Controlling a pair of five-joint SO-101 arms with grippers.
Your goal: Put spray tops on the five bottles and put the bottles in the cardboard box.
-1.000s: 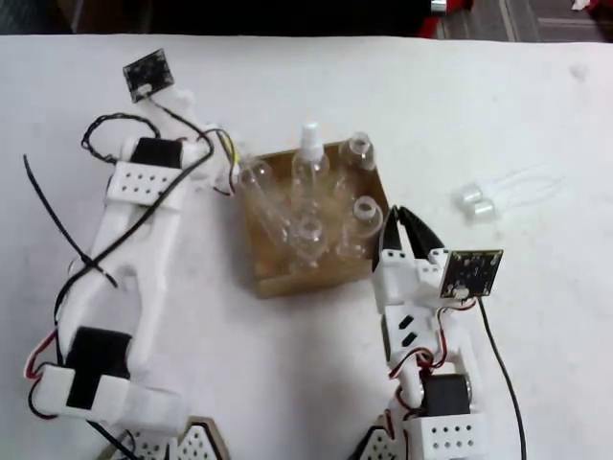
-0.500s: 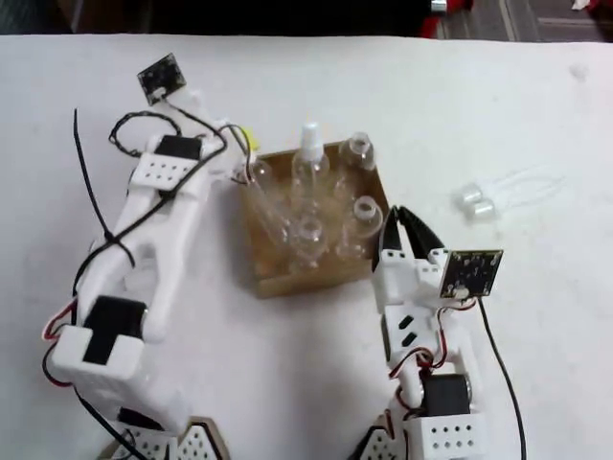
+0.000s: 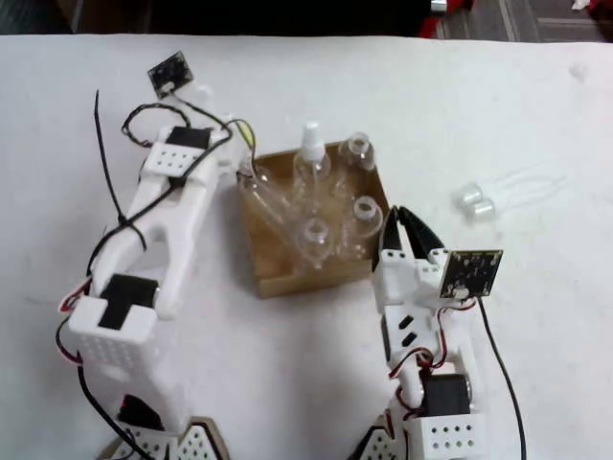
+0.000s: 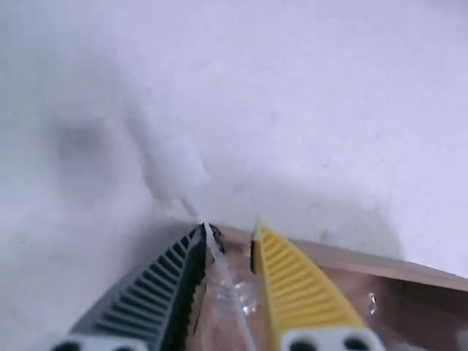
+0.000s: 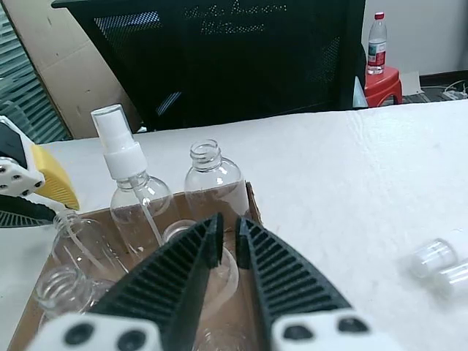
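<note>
I find no writing I can read. Faint pale marks run across the black chair back [image 5: 241, 29] behind my desk [image 5: 329, 146], too blurred to make out. The label on the far red-capped bottle [image 5: 376, 45] is too small.

— What's all this work laid out on?

— A white, faintly wrinkled table covering [image 3: 306, 364]; it runs right across to the far edge.

— And behind it?

— A black mesh-backed office chair [image 5: 241, 58], pulled up close to the table's far side. A flat brown cardboard sheet [image 5: 55, 73] stands beside it.

— Anything on the other side?

— A low red plastic stool [image 5: 382, 79], with a small clear plastic drinking bottle with a red cap [image 5: 376, 36] standing upright on it, near a pale wall.
</note>
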